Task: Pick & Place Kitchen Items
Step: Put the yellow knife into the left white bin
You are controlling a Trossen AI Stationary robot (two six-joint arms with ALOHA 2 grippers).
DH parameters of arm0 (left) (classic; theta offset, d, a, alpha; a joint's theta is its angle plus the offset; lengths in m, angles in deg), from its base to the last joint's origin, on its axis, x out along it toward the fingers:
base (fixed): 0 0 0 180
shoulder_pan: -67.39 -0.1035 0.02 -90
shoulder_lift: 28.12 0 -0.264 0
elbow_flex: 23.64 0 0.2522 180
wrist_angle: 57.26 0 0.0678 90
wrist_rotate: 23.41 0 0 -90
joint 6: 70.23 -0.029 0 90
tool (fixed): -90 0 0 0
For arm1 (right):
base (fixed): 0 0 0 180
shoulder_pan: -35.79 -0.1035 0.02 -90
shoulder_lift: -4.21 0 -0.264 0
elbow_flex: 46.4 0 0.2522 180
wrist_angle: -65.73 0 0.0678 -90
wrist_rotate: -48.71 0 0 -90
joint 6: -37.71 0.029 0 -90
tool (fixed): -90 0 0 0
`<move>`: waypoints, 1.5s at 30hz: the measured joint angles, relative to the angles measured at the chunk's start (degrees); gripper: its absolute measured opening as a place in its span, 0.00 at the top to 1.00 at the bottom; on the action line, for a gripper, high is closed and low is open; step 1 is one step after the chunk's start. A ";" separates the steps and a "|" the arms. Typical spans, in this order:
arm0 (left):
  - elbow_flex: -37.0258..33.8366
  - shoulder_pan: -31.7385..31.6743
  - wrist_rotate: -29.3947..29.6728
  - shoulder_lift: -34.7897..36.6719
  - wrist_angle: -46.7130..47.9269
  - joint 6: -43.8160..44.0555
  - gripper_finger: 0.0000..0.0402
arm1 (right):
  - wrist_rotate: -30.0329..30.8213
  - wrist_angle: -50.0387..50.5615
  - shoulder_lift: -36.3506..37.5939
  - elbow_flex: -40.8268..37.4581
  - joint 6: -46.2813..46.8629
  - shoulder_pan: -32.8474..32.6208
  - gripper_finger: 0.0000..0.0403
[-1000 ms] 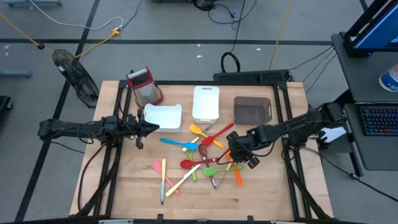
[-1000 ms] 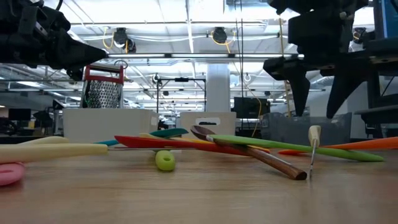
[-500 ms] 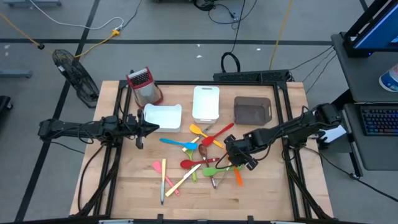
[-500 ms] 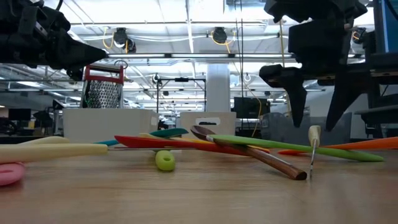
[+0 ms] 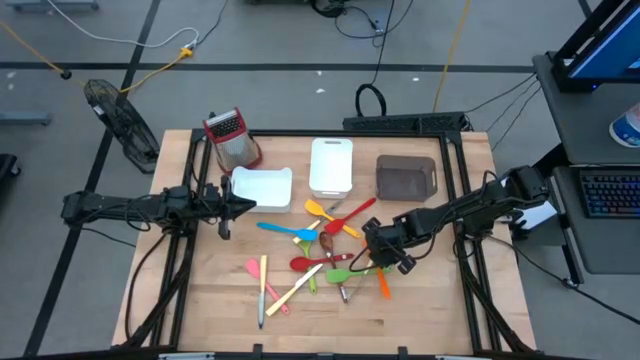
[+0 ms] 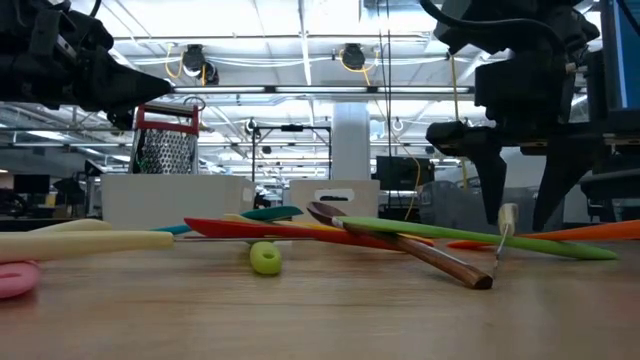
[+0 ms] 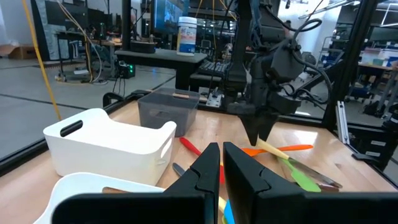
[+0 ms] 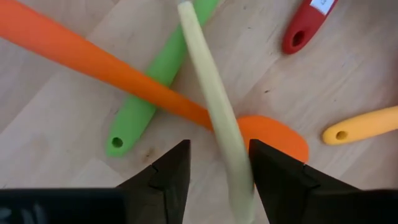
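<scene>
Jaws of the right gripper are straddling, slightly spread, a cream-handled knife whose long axis is running straight out between them.

The bench carries three trays along its far edge: two white trays and one brown tray. One red-topped box grater stands at the far left corner. Around a dozen slim utensils lie mid-bench; they overlap, so the exact total cannot be told. Among them are two red ones, two green ones, one blue spatula, one pink piece, one orange stick, one brown spoon and several cream-handled knives. Two dark arms reach in, the left arm and the right arm.
</scene>
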 joint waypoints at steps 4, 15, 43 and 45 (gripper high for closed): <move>0.00 0.00 0.00 0.00 0.00 -0.03 0.94 | 1.74 -0.47 0.00 -0.03 0.02 0.00 0.65; 0.00 0.00 0.02 0.00 0.02 -0.14 0.94 | 1.72 -0.64 0.00 -0.03 0.02 0.00 0.75; -0.02 0.02 0.04 0.00 -0.50 -0.05 0.94 | 1.34 6.43 12.20 -0.03 -1.03 -0.37 0.89; -0.01 0.00 0.04 0.00 -0.52 -0.01 0.94 | 1.31 6.12 14.29 -0.03 1.95 -0.34 0.89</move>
